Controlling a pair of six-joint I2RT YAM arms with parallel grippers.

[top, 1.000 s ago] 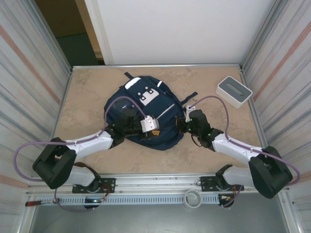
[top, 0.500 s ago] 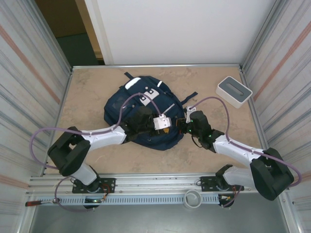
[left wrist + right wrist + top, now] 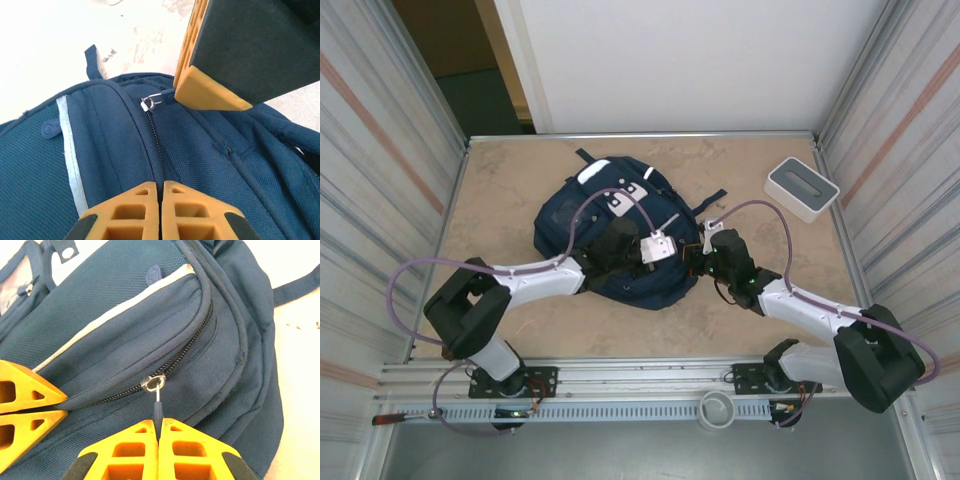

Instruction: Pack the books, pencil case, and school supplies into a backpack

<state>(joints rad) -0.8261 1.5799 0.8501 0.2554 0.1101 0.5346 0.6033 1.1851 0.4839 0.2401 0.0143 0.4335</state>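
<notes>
The navy backpack (image 3: pixel 610 225) lies flat in the middle of the table, its zipper partly open along the side pocket (image 3: pixel 197 337). My right gripper (image 3: pixel 159 422) is at the bag's right edge (image 3: pixel 695 258), shut on the zipper pull (image 3: pixel 158 407) that hangs from the silver slider (image 3: pixel 153 382). My left gripper (image 3: pixel 161 187) rests on top of the bag (image 3: pixel 655 248), shut, its tips pressed onto the zipper seam (image 3: pixel 155 140) just short of the slider (image 3: pixel 147 104). I cannot tell whether fabric is pinched. The books, pencil case and school supplies are out of view.
A white box with a grey top (image 3: pixel 801 187) stands at the back right of the table. Corrugated metal walls close in both sides. A backpack strap (image 3: pixel 712 199) trails toward the box.
My left gripper has slid right across the backpack toward the right gripper and gone from open to shut. The right gripper has kept its hold on the zipper pull.
</notes>
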